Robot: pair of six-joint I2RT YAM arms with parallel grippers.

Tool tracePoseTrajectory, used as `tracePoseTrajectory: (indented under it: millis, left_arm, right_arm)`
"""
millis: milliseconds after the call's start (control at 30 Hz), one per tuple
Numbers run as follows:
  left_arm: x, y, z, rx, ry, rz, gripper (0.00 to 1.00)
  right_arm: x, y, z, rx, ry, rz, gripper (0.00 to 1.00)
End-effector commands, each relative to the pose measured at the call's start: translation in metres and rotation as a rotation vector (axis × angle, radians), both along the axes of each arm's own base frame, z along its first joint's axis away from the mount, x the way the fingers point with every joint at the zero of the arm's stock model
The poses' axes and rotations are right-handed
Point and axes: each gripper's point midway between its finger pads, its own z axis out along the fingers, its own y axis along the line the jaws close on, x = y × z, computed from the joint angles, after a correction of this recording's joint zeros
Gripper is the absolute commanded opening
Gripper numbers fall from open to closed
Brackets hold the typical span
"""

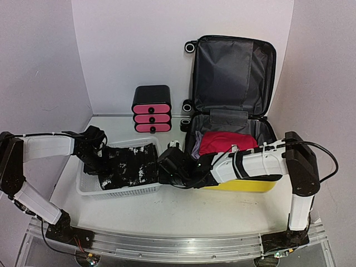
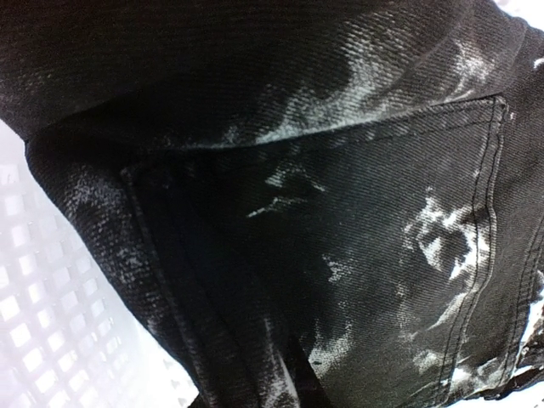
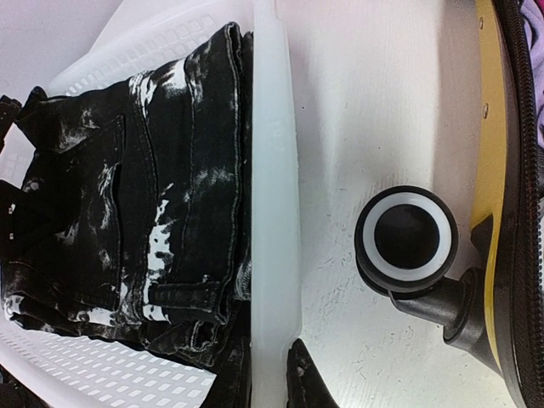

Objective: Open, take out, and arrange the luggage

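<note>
Top external view: the luggage (image 1: pixel 232 83) lies open beyond the right gripper (image 1: pixel 169 167) and to its outboard side, with the lid upright and a red garment (image 1: pixel 225 142) on top of the packed half. The right gripper sits at the near end of a pair of black jeans (image 1: pixel 130 164) in a white basket (image 1: pixel 119 192), and the left gripper (image 1: pixel 94 147) sits at the far end of the same jeans. Neither gripper's jaw state can be read here. Left wrist view: denim (image 2: pixel 340 212) fills the frame and basket mesh (image 2: pixel 34 323) lies to one side. Only a dark fingertip shows, so whether this tool is open or closed cannot be told. Right wrist view: the fingertips (image 3: pixel 310 378) stand narrowly apart astride the basket wall (image 3: pixel 272 170). They clamp it. A luggage wheel (image 3: pixel 406 240) and the yellow shell (image 3: pixel 491 170) lie just beside the tool, on the side away from the basket. Handling judgement: the shell is rigid, smooth and probably slippery, and too broad for the jaws. Grip it only at the zipper-band rim or a wheel bracket. The contents are soft and light, so pinch a raised fold.
</note>
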Motion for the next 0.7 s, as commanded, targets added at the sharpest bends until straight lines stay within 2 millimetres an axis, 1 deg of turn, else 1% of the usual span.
tracePoseTrajectory:
  millis: [0, 100, 200, 233, 300, 333, 400, 467, 500, 600, 667]
  left_arm:
    - [0.009, 0.005, 0.017, 0.036, -0.040, -0.008, 0.02]
    - [0.007, 0.007, 0.016, 0.047, -0.036, -0.001, 0.03]
    - [0.006, 0.010, 0.020, 0.053, -0.045, 0.006, 0.10]
    - [0.006, 0.010, 0.024, 0.055, -0.054, 0.007, 0.13]
    - [0.006, 0.014, 0.034, 0.066, -0.079, 0.007, 0.26]
    - [0.005, 0.017, 0.042, 0.075, -0.101, 0.010, 0.32]
    - [0.003, 0.026, 0.064, 0.099, -0.164, 0.031, 0.45]
    - [-0.002, 0.028, 0.089, 0.078, -0.229, 0.031, 0.56]
    - [-0.006, 0.027, 0.099, 0.060, -0.250, 0.029, 0.60]
    - [-0.013, 0.019, 0.124, -0.002, -0.288, 0.006, 0.61]
    - [-0.013, 0.008, 0.130, -0.051, -0.281, -0.028, 0.59]
  right_arm:
    - [0.006, -0.003, 0.028, 0.023, -0.071, -0.007, 0.00]
    - [0.006, -0.004, 0.028, 0.023, -0.071, -0.010, 0.00]
    - [0.006, -0.003, 0.028, 0.026, -0.069, -0.008, 0.00]
    - [0.006, -0.003, 0.027, 0.024, -0.069, -0.007, 0.00]
    - [0.006, -0.003, 0.027, 0.025, -0.069, -0.007, 0.00]
    - [0.006, -0.003, 0.027, 0.024, -0.069, -0.006, 0.00]
    - [0.006, -0.003, 0.028, 0.026, -0.070, -0.005, 0.00]
    - [0.005, -0.003, 0.029, 0.027, -0.070, -0.005, 0.00]
    - [0.005, -0.003, 0.029, 0.028, -0.069, -0.005, 0.00]
    - [0.005, -0.001, 0.030, 0.031, -0.075, 0.000, 0.00]
    - [0.004, 0.001, 0.030, 0.034, -0.072, 0.006, 0.00]
